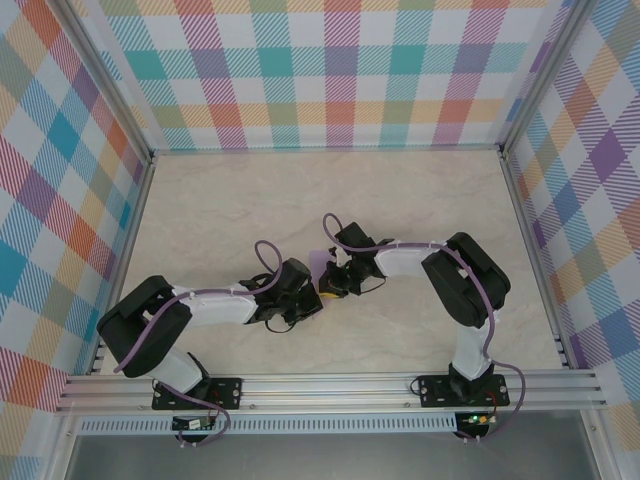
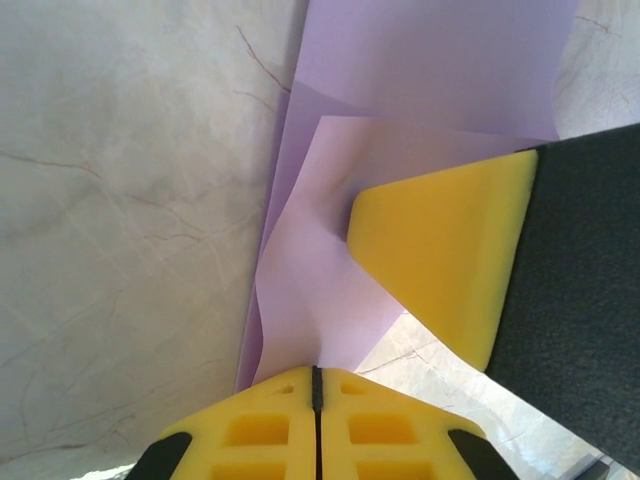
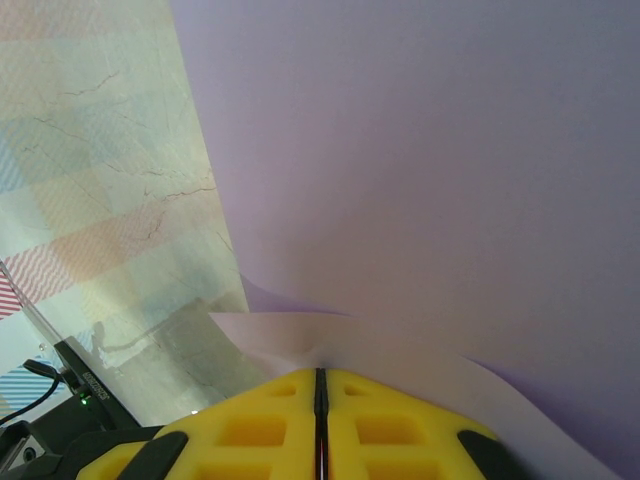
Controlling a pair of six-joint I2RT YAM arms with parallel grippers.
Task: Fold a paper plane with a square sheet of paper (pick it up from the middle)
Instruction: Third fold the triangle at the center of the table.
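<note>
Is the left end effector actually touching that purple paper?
Touching. In the left wrist view, the purple paper runs straight into the closed seam of the left end effector and is pinched there.

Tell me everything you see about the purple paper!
The purple paper is thin, plain lilac and smooth, bent into overlapping layers with soft creases. It lies on the marble-look table, between both arms. The left gripper pinches one edge, the right gripper another, both shut on it.
</note>
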